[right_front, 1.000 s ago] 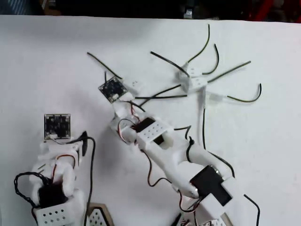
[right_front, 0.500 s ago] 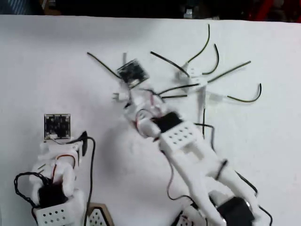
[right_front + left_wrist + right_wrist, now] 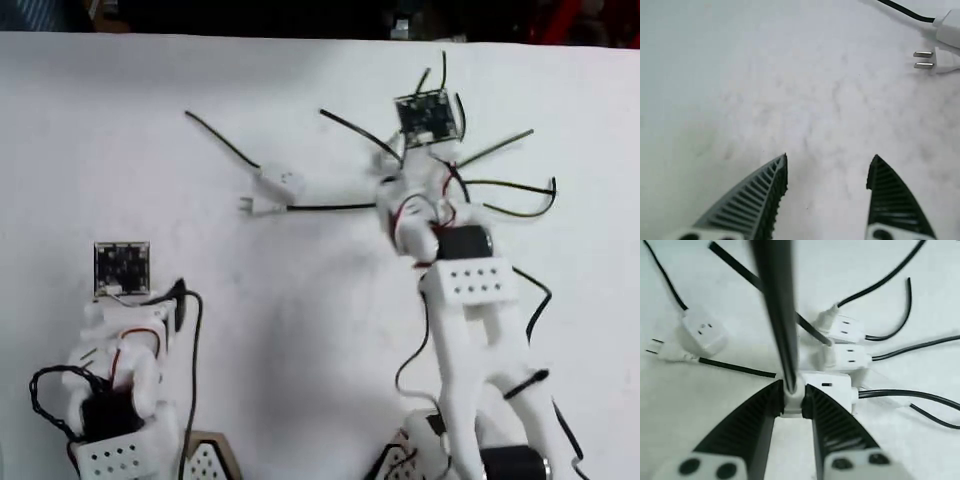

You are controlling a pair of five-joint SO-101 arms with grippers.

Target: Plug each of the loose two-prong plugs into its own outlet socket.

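Observation:
My right gripper (image 3: 793,389) is shut on a small white plug (image 3: 792,401) whose black cord (image 3: 774,305) rises toward the camera. It sits right beside a white outlet socket (image 3: 832,385). Two more sockets (image 3: 846,328) (image 3: 850,358) lie just beyond, each with a black cord. Apart from these, another white socket (image 3: 702,335) (image 3: 285,182) lies next to a loose two-prong plug (image 3: 657,347) (image 3: 250,205) (image 3: 935,54). My left gripper (image 3: 827,161) is open over bare table, well short of that plug. In the high view the left arm (image 3: 120,340) stands at the front left.
The white table (image 3: 120,130) is bare at the left and in the middle. Black cord stubs (image 3: 500,150) fan out around the socket cluster at the back right. The right arm (image 3: 470,300) stretches from the front edge up to that cluster.
The right arm swung from the socket and plug left of centre over to the cluster at the back right. The left arm stayed still.

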